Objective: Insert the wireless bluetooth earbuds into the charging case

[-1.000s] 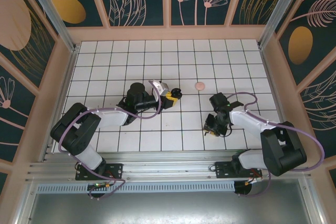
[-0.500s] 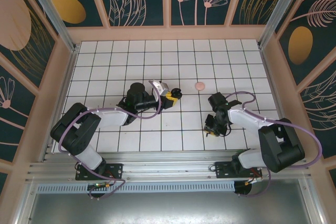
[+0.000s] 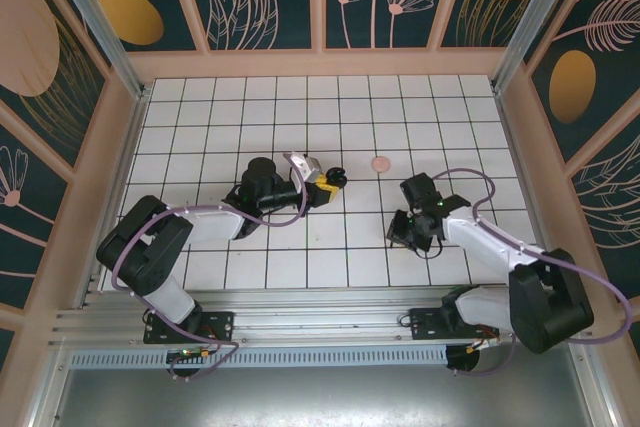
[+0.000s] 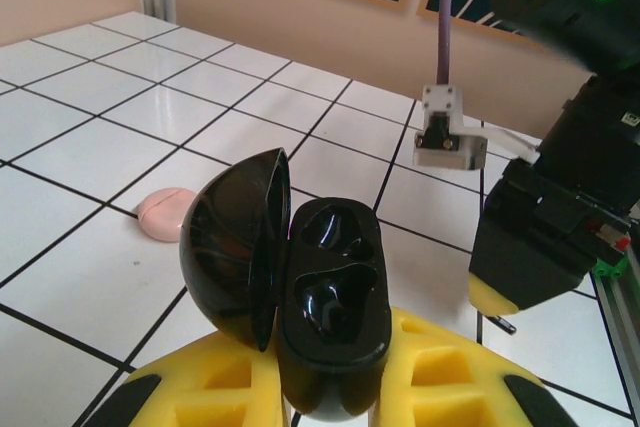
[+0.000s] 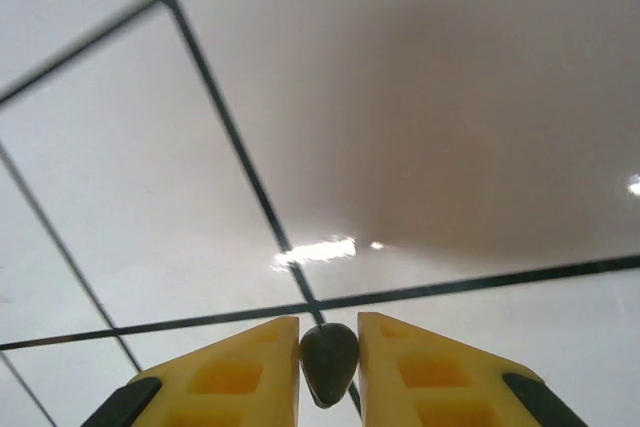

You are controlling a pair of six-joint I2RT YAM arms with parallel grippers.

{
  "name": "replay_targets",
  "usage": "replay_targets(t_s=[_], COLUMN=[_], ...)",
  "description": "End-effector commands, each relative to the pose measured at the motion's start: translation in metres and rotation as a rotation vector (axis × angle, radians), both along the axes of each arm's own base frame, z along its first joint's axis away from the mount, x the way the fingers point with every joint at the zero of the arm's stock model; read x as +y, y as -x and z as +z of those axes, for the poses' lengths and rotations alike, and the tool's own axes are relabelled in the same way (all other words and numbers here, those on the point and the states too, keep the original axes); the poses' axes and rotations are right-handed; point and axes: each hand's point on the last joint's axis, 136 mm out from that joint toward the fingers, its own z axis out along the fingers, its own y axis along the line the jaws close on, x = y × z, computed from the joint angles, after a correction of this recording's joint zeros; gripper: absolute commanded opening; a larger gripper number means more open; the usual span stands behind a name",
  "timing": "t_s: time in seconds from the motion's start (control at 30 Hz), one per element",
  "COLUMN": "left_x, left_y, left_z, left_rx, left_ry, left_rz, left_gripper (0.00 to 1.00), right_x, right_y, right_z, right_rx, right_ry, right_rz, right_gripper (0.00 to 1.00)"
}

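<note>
Grip comes first: we see the left gripper (image 4: pixel 330 387) closed on the black charging case (image 4: pixel 325 307), its yellow fingers (image 4: pixel 440 367) pressed against the lower part of the base from both sides. The case is upright between them with its lid swung open to the left, and the 2 glossy moulded wells of the base face the left wrist camera. From above, this gripper (image 3: pixel 330 182) and the case (image 3: pixel 338 179) are near the middle of the tabletop (image 3: pixel 200 107), about as far from the left edge as from the right. The right gripper (image 5: pixel 329 347) is nearly shut on 1 black earbud (image 5: pixel 329 362), a small dark drop-shaped piece pinched between the 2 yellow fingertips (image 5: pixel 240 367), with white tiles and dark grout lines beyond it. We cannot tell whether the earbud touches the tile. In the top view the right gripper (image 3: pixel 400 235) points down at the tabletop right of centre and closer to the near edge, apart from the case. A pale pink rounded piece (image 3: pixel 380 162) lies flat on a tile just right of the case, a little toward the far edge; the left wrist view shows it (image 4: pixel 165 212) behind the open lid. We can tell from its size that it is a second case, closed, not a bud.
</note>
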Motion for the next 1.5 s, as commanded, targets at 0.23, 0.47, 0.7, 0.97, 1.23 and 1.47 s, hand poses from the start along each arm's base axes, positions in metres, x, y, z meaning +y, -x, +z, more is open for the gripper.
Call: replay_targets(t_s=[0.23, 0.47, 0.7, 0.97, 1.23, 1.47], left_x=[-0.012, -0.019, -0.023, -0.026, -0.029, -0.029], left_y=[-0.003, -0.001, 0.005, 0.008, 0.01, 0.012], left_z=[0.017, 0.02, 0.023, 0.027, 0.029, 0.035], left_rx=[-0.025, -0.014, -0.014, -0.01, 0.003, -0.002], left_ry=[0.105, 0.134, 0.145, 0.146, 0.139, 0.145], left_rz=[-0.025, -0.055, -0.099, -0.136, -0.155, -0.162], left_gripper=[0.11, 0.11, 0.12, 0.12, 0.12, 0.12], right_x=[0.025, 0.045, 0.069, 0.092, 0.107, 0.11], right_y=[-0.078, -0.095, -0.081, -0.068, -0.066, -0.07], right_z=[0.103, 0.178, 0.232, 0.243, 0.226, 0.22], right_rx=[-0.578, -0.884, -1.12, -1.176, -1.115, -1.11], right_ry=[-0.085, -0.142, -0.259, -0.355, -0.36, -0.338], right_rz=[0.134, 0.268, 0.439, 0.579, 0.661, 0.682], right_gripper=[0.2, 0.2, 0.2, 0.2, 0.2, 0.2])
